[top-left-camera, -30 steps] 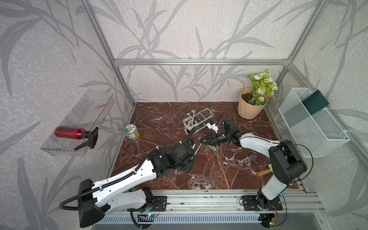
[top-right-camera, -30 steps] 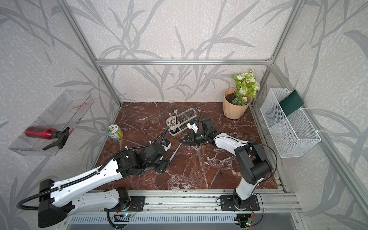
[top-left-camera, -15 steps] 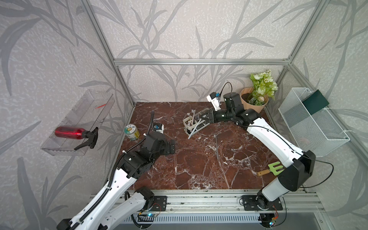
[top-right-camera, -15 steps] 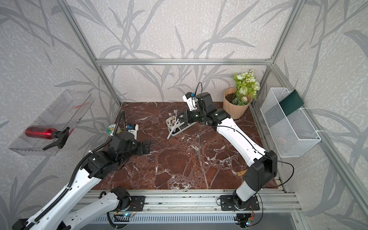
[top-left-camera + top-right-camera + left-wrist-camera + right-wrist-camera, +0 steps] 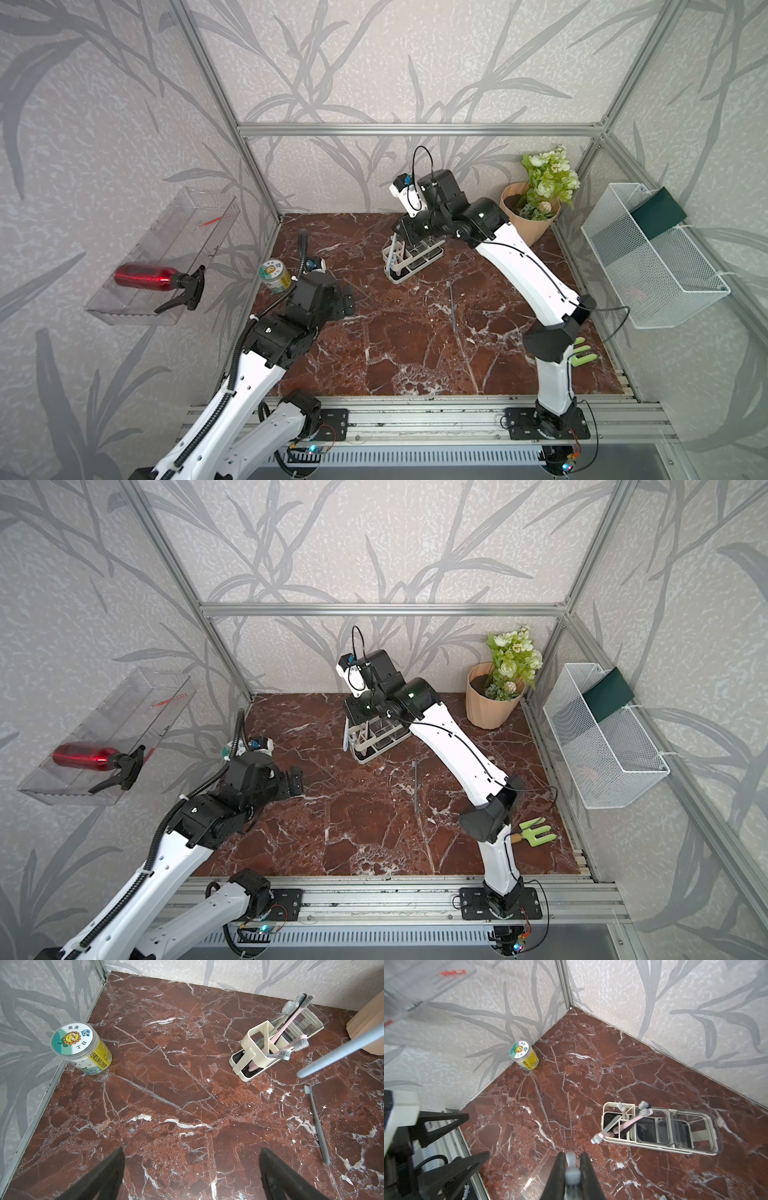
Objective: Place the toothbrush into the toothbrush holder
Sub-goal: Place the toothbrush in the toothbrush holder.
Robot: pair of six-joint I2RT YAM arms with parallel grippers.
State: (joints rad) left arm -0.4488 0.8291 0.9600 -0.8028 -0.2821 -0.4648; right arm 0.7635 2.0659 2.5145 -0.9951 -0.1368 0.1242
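Left gripper (image 5: 192,1149): well left of the holder, low over the dark red marble tabletop (image 5: 415,353), black fingers spread wide with nothing between them.
Toothbrush: the slim pale blue plastic toothbrush (image 5: 340,1051) hangs in the air at the holder's left end. Its lower tip is free, and it is in no slot as far as I can tell.
Holder: the small rectangular toothbrush holder (image 5: 409,259) has a white frame, clear plastic compartments and a black-floored base tray, and stands upright.
Right gripper (image 5: 572,1155): above the holder's left end, fingers pressed onto the toothbrush handle, pinching it.
Done: the brush is off the table, gripped, and at the holder.
Left: line it up over a slot, lower it, let go.
In the way: pink and grey brushes (image 5: 625,1124) lean in the holder's divided end, crowding the openings.
Far left of the holder: a red spray bottle (image 5: 145,277) lies on a clear wall shelf (image 5: 174,232).
Left of the holder: a yellow-labelled jar (image 5: 274,276).
Right-front of the holder: a loose grey toothbrush (image 5: 453,305) lies flat, apart from it.
Right of the holder: a tan flowerpot (image 5: 532,220), a green garden fork (image 5: 536,831), and a white mesh basket (image 5: 648,257) on the wall.
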